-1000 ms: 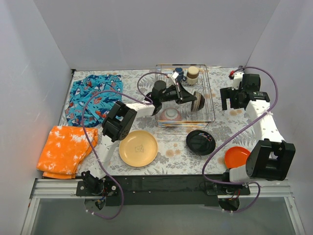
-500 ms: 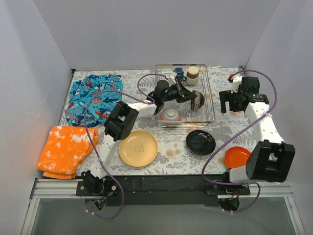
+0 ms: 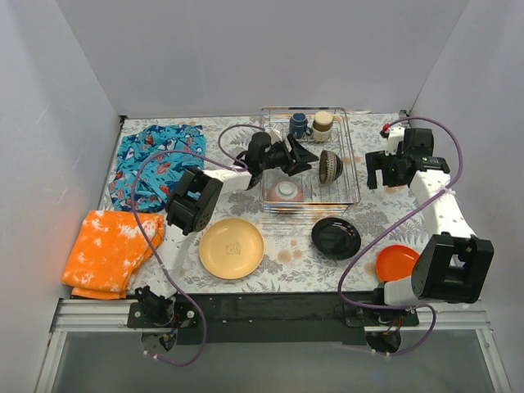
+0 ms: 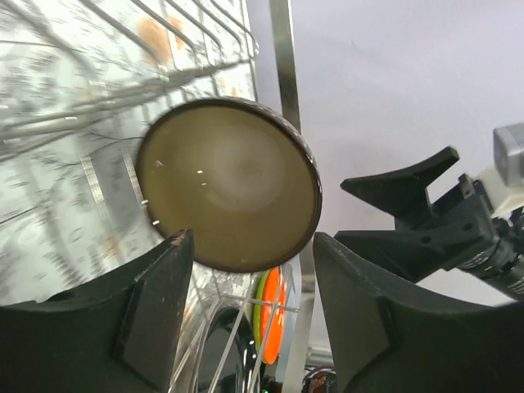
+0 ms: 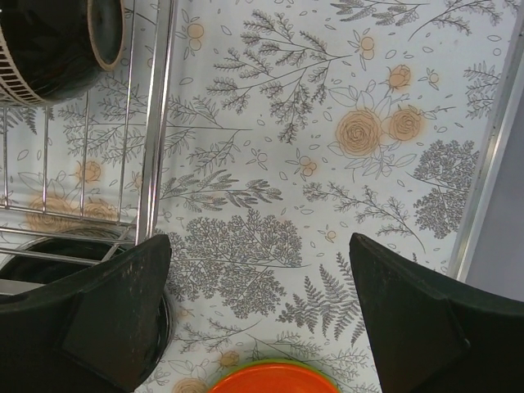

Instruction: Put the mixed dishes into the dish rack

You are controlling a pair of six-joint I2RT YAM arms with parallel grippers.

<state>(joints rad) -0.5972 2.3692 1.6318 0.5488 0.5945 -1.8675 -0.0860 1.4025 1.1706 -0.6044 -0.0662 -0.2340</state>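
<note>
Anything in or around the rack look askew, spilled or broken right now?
Nothing stands out. The dark brown bowl stands on edge in the dish rack, right in front of the open left pincer, which looks like normal racking. The pink patterned bowl, mug and cup rest inside too; no spills or breakage show.

Tan-yellow plate (image 3: 232,248); black plate (image 3: 336,237); orange plate (image 3: 396,262); floral table cover (image 5: 327,106)

A table (image 3: 291,258) covered by a pale sheet printed with grey ferns and orange flowers was enclosed on three sides by plain white walls (image 3: 246,49) and was evenly lit.
</note>
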